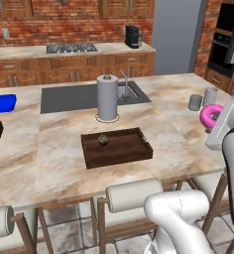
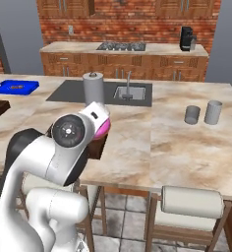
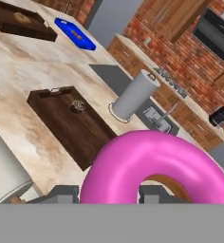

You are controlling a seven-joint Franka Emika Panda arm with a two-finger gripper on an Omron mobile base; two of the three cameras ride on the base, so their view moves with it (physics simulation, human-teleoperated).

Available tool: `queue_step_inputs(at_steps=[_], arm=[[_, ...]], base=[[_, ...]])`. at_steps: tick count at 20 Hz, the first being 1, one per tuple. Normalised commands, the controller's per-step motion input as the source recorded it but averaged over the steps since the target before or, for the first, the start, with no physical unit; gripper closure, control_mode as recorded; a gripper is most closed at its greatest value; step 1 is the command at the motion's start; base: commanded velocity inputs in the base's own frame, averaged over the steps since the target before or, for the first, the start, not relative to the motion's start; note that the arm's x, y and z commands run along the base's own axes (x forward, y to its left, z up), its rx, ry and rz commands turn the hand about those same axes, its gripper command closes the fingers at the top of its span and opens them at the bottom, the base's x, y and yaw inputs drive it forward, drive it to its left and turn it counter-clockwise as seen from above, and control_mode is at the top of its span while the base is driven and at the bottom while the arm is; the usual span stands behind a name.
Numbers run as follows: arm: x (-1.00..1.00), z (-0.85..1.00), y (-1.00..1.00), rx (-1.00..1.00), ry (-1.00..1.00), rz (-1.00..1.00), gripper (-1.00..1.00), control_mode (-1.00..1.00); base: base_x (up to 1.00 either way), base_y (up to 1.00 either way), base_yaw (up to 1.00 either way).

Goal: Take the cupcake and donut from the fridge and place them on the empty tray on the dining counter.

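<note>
1. The pincer (image 3: 109, 192) is closed on the donut (image 3: 156, 168), whose pink ring takes up the lower half of the hand view. In the left base view the donut (image 1: 210, 116) hangs at the 3 o'clock edge, above the bench (image 1: 178, 124).
2. The cupcake (image 1: 103, 140) already sits inside the tray (image 1: 121, 154), toward its far left part. So the step in hand looks like carrying the donut over to join it.
3. To do it well, I judge the arm should travel toward 9 o'clock in the left base view and stay high enough to pass over the tray's raised rim.
4. Aim for the bare wood to the right of the cupcake, so the donut comes down flat without knocking it.
5. Keep clear of the paper towel roll (image 1: 107, 97) standing just behind the tray at 12 o'clock, and of the two grey cups (image 1: 203, 98) near the donut.
6. Lower until the donut rests on the wood before letting go; a drop could make it roll.
7. Hard to make out: the finger tips show on each side of the donut's ring, but the exact contact cannot be read. In the right base view the arm blocks most of the tray and leaves just a sliver of pink icing (image 2: 103, 129).
</note>
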Motion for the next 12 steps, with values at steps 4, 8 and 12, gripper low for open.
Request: queue_step_inputs(at_steps=[4,8,12], arm=[[0.88,-0.2,0.31,0.0,0.18,0.06,1.0,-1.0],[0.61,-0.31,0.39,0.0,0.15,0.11,1.0,-1.0],[0.54,-0.4,0.5,0.0,0.16,0.11,1.0,-1.0]], base=[[0.0,0.0,0.0],[0.0,0.0,0.0],[0.0,0.0,0.0]])
